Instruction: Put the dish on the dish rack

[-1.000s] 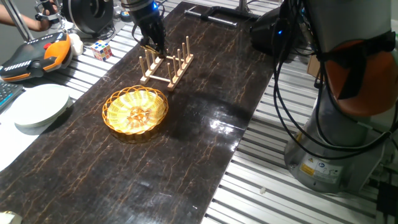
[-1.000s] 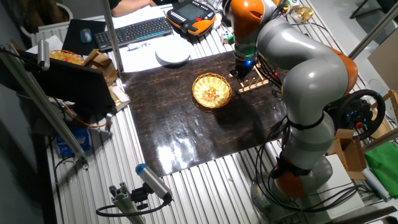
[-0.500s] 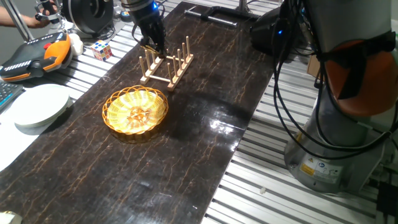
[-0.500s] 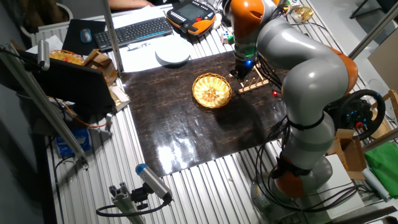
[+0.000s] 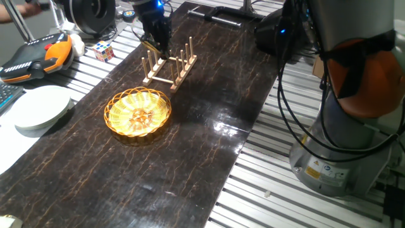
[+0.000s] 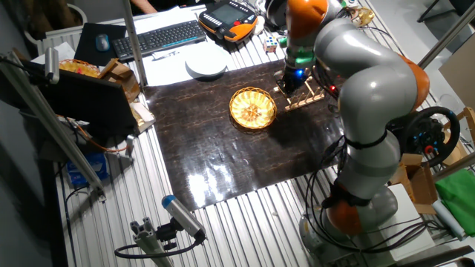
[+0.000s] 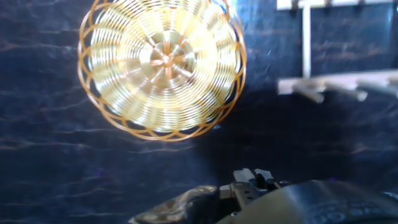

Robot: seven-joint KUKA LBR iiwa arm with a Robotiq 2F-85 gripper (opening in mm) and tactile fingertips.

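Observation:
The yellow-orange woven dish (image 5: pixel 137 112) lies flat on the dark table, apart from the dish rack. It also shows in the other fixed view (image 6: pixel 252 108) and fills the upper left of the hand view (image 7: pixel 161 65). The small wooden dish rack (image 5: pixel 169 66) with upright pegs stands just behind it; it also shows in the other fixed view (image 6: pixel 303 95) and the hand view (image 7: pixel 336 84). My gripper (image 5: pixel 158 47) hangs at the rack's far end, holding nothing. It also shows in the other fixed view (image 6: pixel 291 81). Its jaws are shut.
A plain white plate (image 5: pixel 39 107) sits at the table's left edge. A Rubik's cube (image 5: pixel 104 50) and an orange teach pendant (image 5: pixel 35 56) lie behind it. The robot base (image 5: pixel 342 126) and its cables stand to the right of the table.
The arm has shifted a little, the gripper turning slightly by the rack's far end. The dish and the rack have not moved.

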